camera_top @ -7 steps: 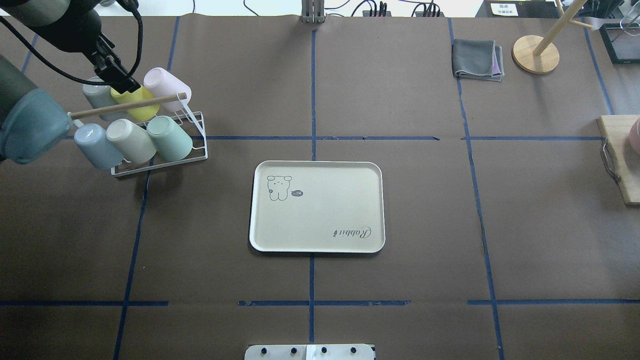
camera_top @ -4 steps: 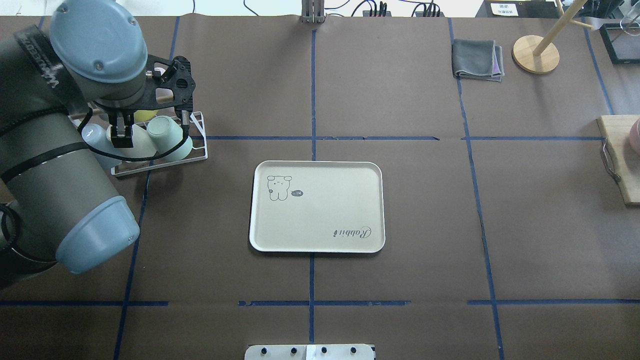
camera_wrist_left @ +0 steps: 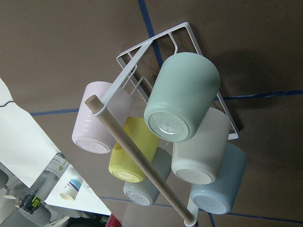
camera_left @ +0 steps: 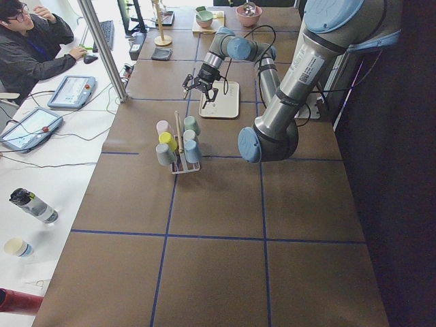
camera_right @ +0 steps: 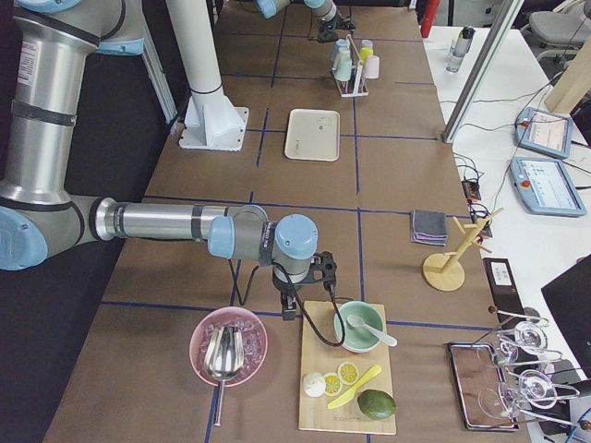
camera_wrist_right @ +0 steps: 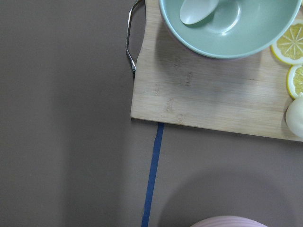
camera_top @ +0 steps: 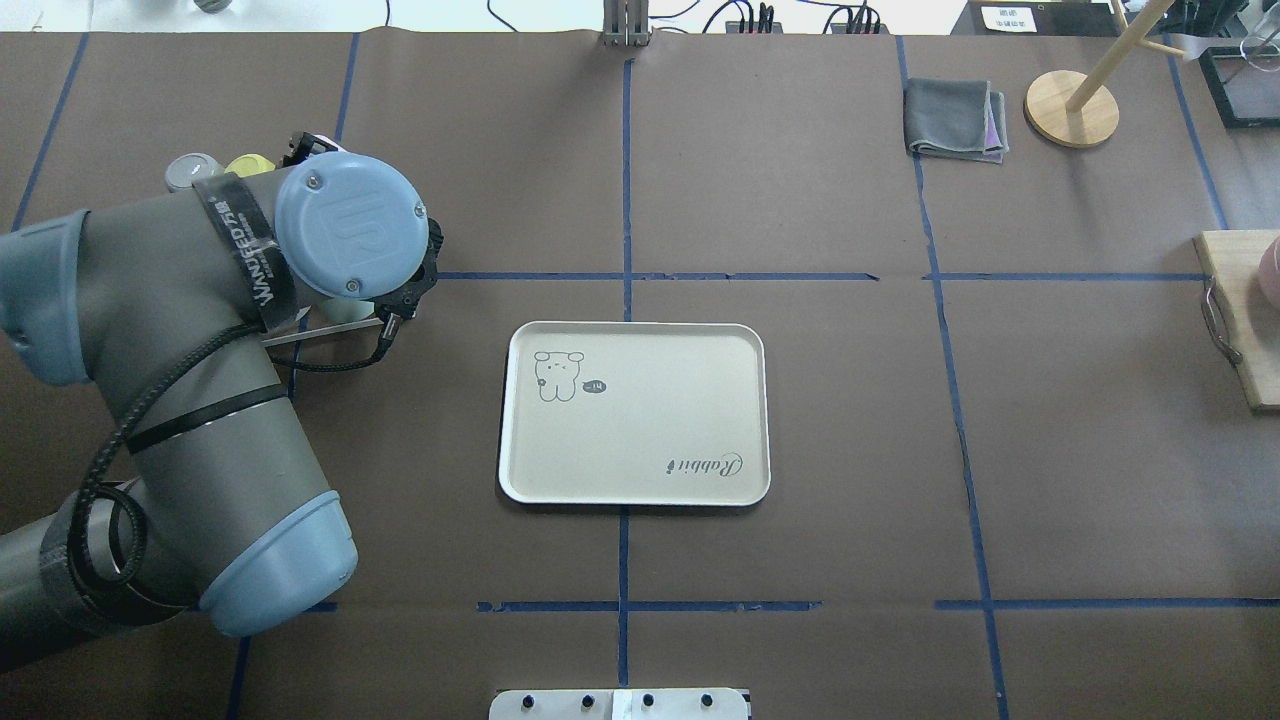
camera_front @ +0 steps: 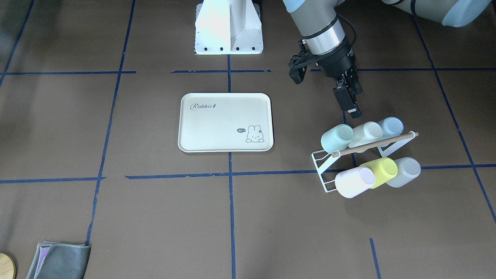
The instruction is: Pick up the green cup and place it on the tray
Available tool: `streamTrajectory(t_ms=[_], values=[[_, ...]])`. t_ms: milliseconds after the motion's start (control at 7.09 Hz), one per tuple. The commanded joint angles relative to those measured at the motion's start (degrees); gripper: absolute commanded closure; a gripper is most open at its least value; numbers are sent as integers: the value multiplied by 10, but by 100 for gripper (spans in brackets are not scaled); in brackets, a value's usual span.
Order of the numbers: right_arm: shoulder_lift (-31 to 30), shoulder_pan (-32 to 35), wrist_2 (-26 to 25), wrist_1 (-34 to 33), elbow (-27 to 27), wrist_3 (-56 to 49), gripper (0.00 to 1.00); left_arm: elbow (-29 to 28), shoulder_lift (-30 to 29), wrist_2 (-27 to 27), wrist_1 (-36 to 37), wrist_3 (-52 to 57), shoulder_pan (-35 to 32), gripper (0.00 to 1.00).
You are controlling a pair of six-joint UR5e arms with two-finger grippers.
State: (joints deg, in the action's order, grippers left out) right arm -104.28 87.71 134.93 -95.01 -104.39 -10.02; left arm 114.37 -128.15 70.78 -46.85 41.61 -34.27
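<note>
From overhead, my left arm [camera_top: 200, 330] blocks nearly all of the rack; only the tops of a grey cup [camera_top: 193, 172] and a yellow cup [camera_top: 250, 165] show past it. Just over half a second ago that view still showed the green cup, but the arm has since swung across it. The tray [camera_top: 640, 430] has not moved.

The front camera shows the white wire rack [camera_front: 321, 159] near the table's left end, holding six cups. The green cup [camera_front: 336, 139] lies tilted on the end of the row nearest the tray [camera_front: 217, 128], of which there is one, mid-table.

The left gripper [camera_front: 353, 112] hangs just on the robot's side of that row, touching nothing (its fingers are wide open). The right gripper [camera_right: 294, 309] is by the cutting board [camera_right: 346, 369] at the right end, wide open.
</note>
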Motion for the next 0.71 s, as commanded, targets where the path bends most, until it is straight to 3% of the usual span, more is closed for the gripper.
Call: streamTrajectory(t_ms=[0,564], values=[[0,1,1,-1,1,0,0,-38,-9,-45,1,1,29,0],[-4,0,1,0,9,0,0,-112,-24,-99,-6,0,68,0]])
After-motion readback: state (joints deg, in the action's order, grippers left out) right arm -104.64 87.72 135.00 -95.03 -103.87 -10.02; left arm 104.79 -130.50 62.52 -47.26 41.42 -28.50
